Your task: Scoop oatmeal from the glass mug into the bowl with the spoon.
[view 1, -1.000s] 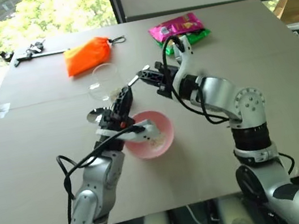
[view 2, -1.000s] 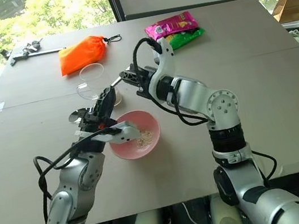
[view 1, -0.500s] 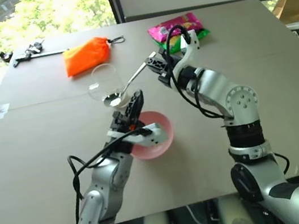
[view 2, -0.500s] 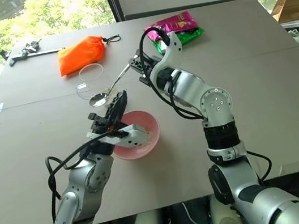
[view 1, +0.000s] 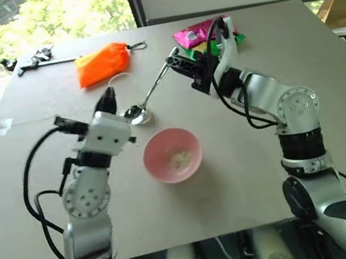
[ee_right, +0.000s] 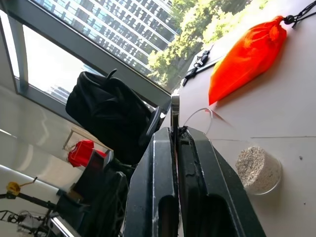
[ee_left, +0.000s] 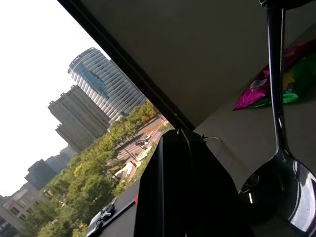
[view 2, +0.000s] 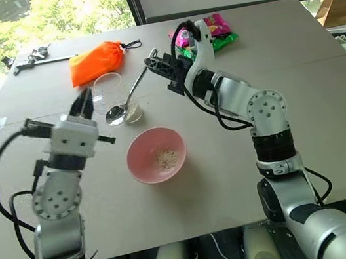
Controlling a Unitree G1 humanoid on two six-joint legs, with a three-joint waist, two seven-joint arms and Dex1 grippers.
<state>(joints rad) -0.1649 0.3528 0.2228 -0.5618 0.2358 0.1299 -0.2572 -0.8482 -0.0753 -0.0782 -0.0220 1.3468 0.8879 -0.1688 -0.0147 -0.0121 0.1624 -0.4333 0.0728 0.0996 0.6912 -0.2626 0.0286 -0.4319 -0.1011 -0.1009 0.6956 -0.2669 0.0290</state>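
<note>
- A grey table (view 1: 264, 41) fills the scene, with a window and green trees beyond its far edge.
- The right gripper (view 1: 176, 58) is raised over the far middle of the table, its two black fingers pinched on the handle end of the spoon (view 1: 151, 94).
- The spoon slants down from that grip; its oval bowl hangs just in front of the glass mug (view 2: 119, 97).
- The glass mug stands upright on the table with pale oatmeal (ee_right: 256, 168) lying in its bottom.
- The left gripper (view 1: 107, 101) is lifted just beside the mug, on its left, fingers pressed together and empty.
- The pink bowl (view 1: 172, 155) sits nearer the robot than the mug, apart from both grippers, with a small scatter of oatmeal flakes inside.
- An orange pouch (view 1: 103, 63) lies behind the mug.
- A pink and green snack packet (view 2: 217, 26) lies at the far side, behind the right arm.
- A black tool (view 1: 34, 60) rests near the far left corner.
</note>
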